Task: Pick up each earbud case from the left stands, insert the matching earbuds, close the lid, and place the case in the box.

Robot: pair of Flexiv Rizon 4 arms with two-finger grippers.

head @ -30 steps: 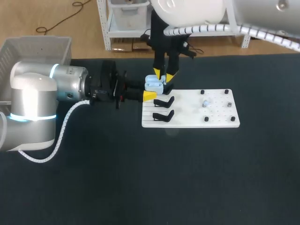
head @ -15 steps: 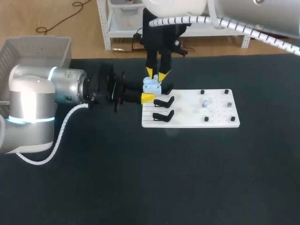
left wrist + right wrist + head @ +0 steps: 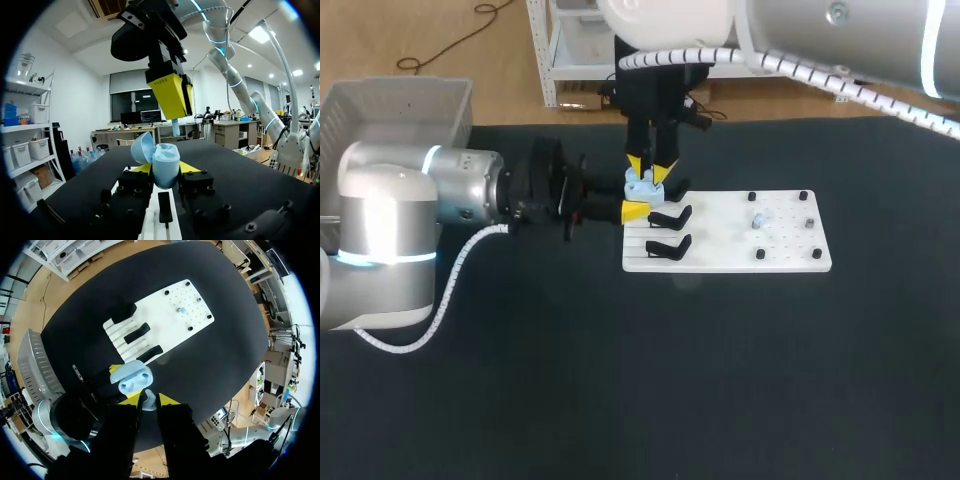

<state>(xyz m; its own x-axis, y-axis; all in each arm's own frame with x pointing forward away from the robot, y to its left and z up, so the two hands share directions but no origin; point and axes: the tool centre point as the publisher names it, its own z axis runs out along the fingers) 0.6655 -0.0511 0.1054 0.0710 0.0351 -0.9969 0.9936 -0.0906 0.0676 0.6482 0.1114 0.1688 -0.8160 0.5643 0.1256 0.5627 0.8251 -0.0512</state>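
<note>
A light blue earbud case [image 3: 642, 186] with its lid open hangs over the left end of the white board [image 3: 730, 250]. My left gripper [image 3: 640, 196] is shut on it from the sides. In the left wrist view the case [image 3: 165, 165] sits between the yellow tips, with the lid [image 3: 141, 148] tipped back. My right gripper [image 3: 648, 168] hangs straight above the case, pointing down. In the right wrist view it [image 3: 148, 397] is shut on a small pale earbud [image 3: 148, 402], right next to the case's two cavities [image 3: 132, 380].
Three empty black stands [image 3: 669, 216] [image 3: 667, 246] sit on the board's left part. Another pale earbud [image 3: 758, 220] lies among black pegs on its right part. A grey bin [image 3: 395, 105] stands at the far left edge of the table.
My right arm has moved slightly left and down, keeping its gripper over the case. The left gripper and the case have shifted slightly left.
</note>
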